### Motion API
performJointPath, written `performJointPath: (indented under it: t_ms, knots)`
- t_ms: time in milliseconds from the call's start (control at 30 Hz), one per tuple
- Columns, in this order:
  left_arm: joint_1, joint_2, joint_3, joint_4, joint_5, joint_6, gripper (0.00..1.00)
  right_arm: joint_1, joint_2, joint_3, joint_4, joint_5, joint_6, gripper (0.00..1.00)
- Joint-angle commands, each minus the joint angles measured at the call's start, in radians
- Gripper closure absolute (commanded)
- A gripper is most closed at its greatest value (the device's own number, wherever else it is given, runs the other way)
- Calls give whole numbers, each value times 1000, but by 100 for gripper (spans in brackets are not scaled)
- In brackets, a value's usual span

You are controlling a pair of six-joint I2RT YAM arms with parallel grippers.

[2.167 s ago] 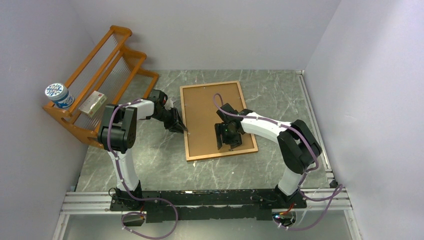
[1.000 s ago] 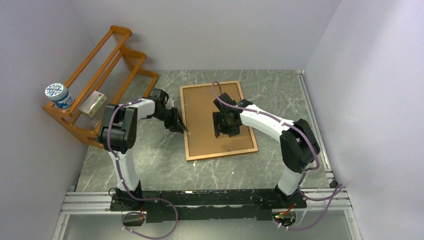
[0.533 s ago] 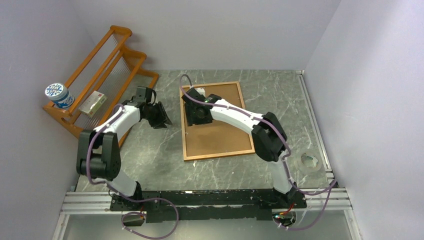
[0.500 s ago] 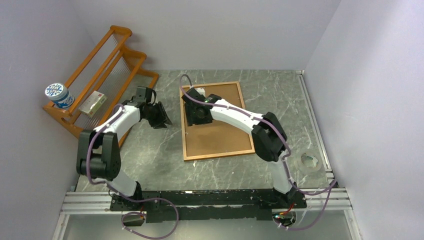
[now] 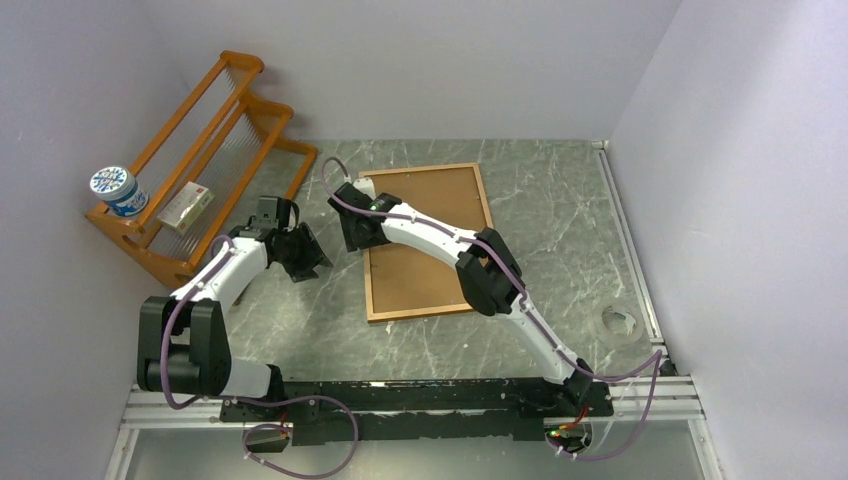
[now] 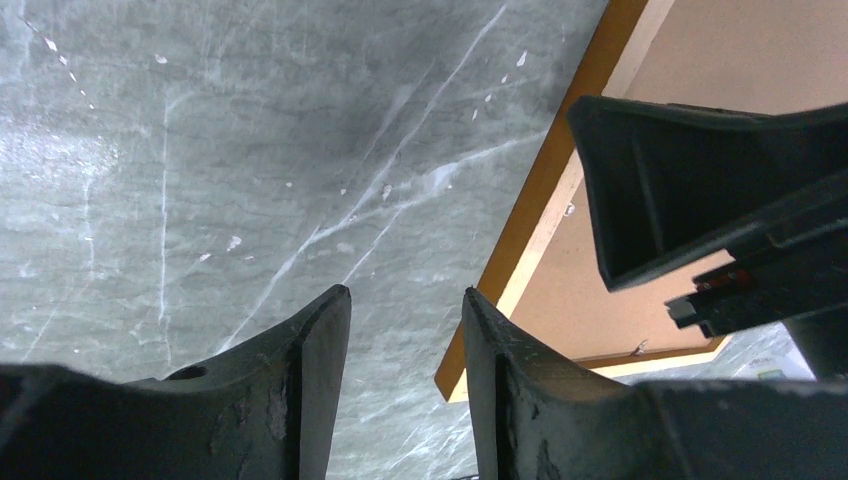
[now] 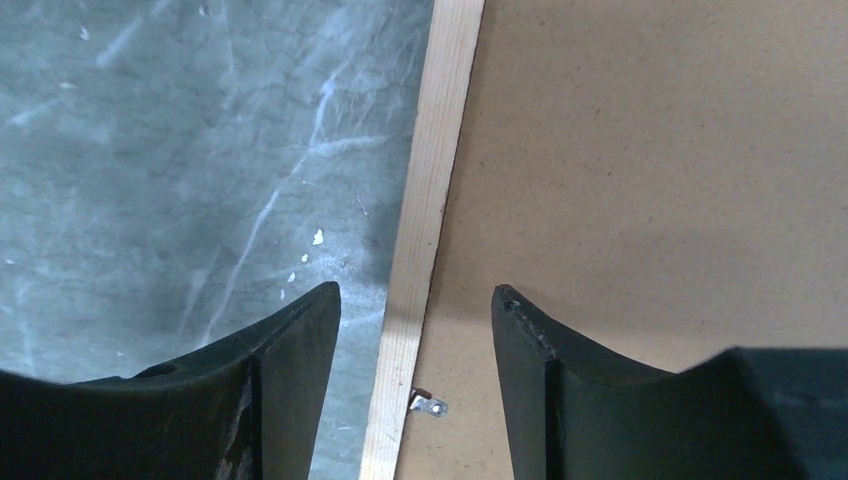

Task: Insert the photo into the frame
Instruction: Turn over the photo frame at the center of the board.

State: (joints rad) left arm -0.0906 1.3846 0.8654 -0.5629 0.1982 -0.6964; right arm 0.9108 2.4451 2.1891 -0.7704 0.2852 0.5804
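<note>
The frame (image 5: 430, 311) lies face down on the table with the plain brown backing board (image 5: 435, 265) filling it. The photo is not in view. My right gripper (image 5: 358, 232) is open and empty, its jaws straddling the frame's left rail (image 7: 440, 150) near its middle; the wrist view (image 7: 415, 288) shows the board (image 7: 650, 150) and a small metal tab (image 7: 428, 405). My left gripper (image 5: 303, 256) is open and empty over bare table, left of the frame. In its wrist view (image 6: 404, 292) the frame's orange edge (image 6: 540, 190) and a right finger (image 6: 700, 200) show.
An orange wooden shelf rack (image 5: 225, 150) stands at the far left, holding a blue-and-white tin (image 5: 118, 190) and a small box (image 5: 185, 207). A roll of clear tape (image 5: 620, 322) lies at the right table edge. Walls close in on three sides.
My right gripper has moved from the middle of the backing board to the frame's left rail. My left gripper has drawn back left, away from the frame. The tape roll now shows.
</note>
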Motion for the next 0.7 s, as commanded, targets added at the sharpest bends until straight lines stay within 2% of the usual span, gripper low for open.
performJointPath:
  t_ms: [0, 233, 400, 533, 667]
  knots:
    - [5, -27, -22, 21, 42, -23, 50, 13, 13, 52, -7, 46, -36, 43]
    - [4, -3, -42, 55, 78, -29, 48, 31, 62, 89, -80, 76, -44, 53]
    - [4, 11, -59, 96, 126, -32, 44, 36, 68, 103, -133, 95, -17, 65]
    - [5, 8, -90, 159, 196, -38, 39, 36, 43, 115, -162, 85, 13, 78]
    - [5, 7, -119, 236, 281, -39, 35, 35, -6, 113, -152, 47, 44, 95]
